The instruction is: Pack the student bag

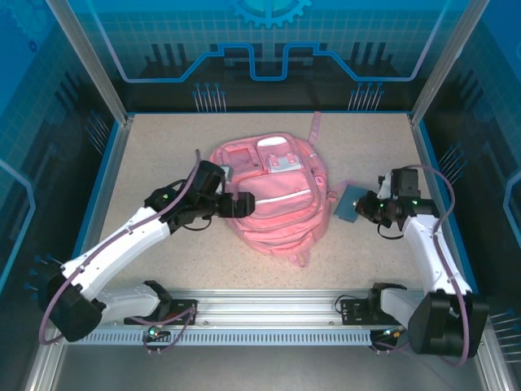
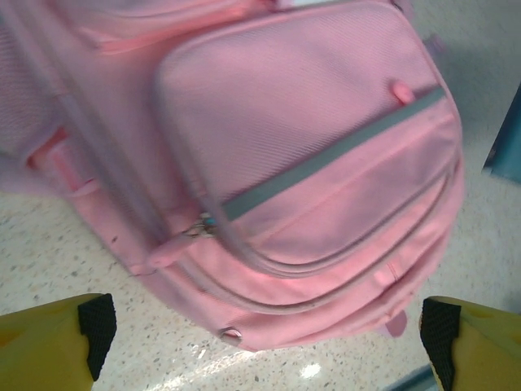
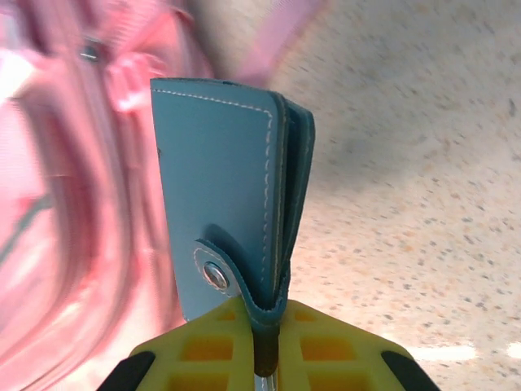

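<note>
The student bag is a soft pink backpack lying flat mid-table, front pockets up, with a pale stripe across it. My left gripper is open at the bag's left side; its yellow fingers stand wide apart over the lower edge of the bag, nothing between them. My right gripper is just right of the bag. It is shut on the opening edge of a blue leather booklet with a snap tab, held above the table beside the bag. The same booklet is seen from above.
A pink strap trails from the bag toward the far edge. Blue-edged walls enclose the speckled table on the left, right and far sides. An aluminium rail with both arm bases runs along the near edge.
</note>
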Controlling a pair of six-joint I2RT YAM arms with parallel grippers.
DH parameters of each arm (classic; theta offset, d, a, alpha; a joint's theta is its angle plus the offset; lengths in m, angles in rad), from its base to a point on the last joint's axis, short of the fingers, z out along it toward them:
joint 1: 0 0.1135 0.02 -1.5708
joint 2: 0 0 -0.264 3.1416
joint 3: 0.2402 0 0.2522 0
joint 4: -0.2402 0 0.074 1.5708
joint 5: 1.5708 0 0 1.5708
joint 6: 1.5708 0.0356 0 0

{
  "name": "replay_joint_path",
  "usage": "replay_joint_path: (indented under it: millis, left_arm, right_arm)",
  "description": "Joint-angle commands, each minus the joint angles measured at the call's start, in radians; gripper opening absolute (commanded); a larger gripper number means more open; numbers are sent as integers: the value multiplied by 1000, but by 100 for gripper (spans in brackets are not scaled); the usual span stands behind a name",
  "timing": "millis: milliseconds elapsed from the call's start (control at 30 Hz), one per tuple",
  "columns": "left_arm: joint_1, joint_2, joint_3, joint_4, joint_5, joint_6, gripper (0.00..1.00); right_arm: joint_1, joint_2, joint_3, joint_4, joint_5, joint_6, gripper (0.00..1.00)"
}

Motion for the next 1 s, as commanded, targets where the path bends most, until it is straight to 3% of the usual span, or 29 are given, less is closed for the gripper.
replay_joint_path:
  millis: [0, 100, 267, 500, 633, 967]
  left_arm:
    - [-83, 88, 89, 17, 26, 173, 95]
    - [-162, 209, 181, -32, -50, 275, 91]
    - [-222, 390, 322, -90, -119, 378, 82]
    - [-232, 590, 493, -160, -141, 422, 67]
    - [-232, 668, 551, -205, -144, 437, 63]
    - [-229, 741, 658, -279, -199, 444, 27]
  right_arm:
    - [17, -48, 54, -68, -132, -23, 12]
    - [33, -64, 87, -75, -208, -12, 12]
    - [56, -82, 71, -62, -248, 12, 12]
    - [60, -88, 29, -53, -249, 21, 12]
    - [62, -89, 26, -51, -242, 26, 12]
    - [88, -93, 31, -67, -183, 28, 11]
